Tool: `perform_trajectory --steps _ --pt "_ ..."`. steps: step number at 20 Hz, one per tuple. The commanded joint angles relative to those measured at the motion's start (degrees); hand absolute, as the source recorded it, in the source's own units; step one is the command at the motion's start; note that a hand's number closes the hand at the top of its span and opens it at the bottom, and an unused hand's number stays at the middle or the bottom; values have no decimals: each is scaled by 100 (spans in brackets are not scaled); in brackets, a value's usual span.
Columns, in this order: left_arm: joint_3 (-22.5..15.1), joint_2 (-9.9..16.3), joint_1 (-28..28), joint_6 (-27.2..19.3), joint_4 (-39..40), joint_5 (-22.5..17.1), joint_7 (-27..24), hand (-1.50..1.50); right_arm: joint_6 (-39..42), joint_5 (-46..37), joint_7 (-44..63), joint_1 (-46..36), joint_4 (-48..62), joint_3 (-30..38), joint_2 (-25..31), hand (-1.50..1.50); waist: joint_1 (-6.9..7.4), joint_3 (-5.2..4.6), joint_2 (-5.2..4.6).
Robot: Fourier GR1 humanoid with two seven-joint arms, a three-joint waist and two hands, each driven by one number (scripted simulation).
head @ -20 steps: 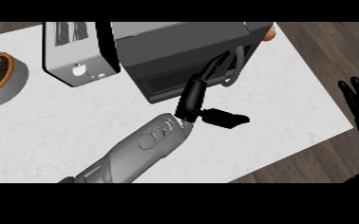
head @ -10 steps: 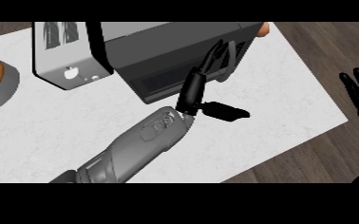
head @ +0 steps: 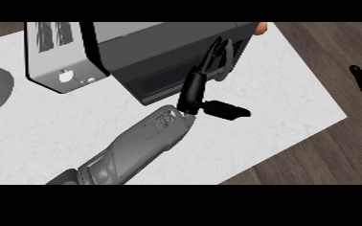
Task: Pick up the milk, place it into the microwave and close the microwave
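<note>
Since earlier, left hand (head: 200,84) slid higher along microwave (head: 176,52) door, fingers straight against it, thumb out, holding nothing. Milk not visible, probably inside; I'd judge a carton light, fairly stiff, best held round its sides. Right hand (head: 356,72) barely shows at right edge, fingers can't tell.

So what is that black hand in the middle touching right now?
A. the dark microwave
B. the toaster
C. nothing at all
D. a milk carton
A: the left hand has straight fingers laid against the dark microwave, well clear of the toaster.
</note>
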State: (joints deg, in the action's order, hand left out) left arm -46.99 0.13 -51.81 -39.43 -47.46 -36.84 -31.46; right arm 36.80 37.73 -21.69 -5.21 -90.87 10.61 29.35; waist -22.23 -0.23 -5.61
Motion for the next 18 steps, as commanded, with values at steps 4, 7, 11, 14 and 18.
perform_trajectory --steps 4,7,11,14,18 --pt "120 -12 -373 -40 321 -293 -64 -150 56 223 125 -121 78 40 108 -150 -100 14 -31" --pt "142 -12 -337 -50 410 -387 -185 -150 113 266 176 -117 85 83 220 -150 -133 8 -36" --pt "68 -12 -339 -78 414 -509 -305 -150 110 359 251 -185 76 51 235 -150 -154 7 -19" --pt "64 -12 -393 -75 396 -605 -395 -150 157 436 318 -281 128 85 348 -150 -149 7 -31" --pt "15 -11 -350 -83 472 -695 -522 -150 206 480 369 -312 150 53 385 -150 -170 11 -66"
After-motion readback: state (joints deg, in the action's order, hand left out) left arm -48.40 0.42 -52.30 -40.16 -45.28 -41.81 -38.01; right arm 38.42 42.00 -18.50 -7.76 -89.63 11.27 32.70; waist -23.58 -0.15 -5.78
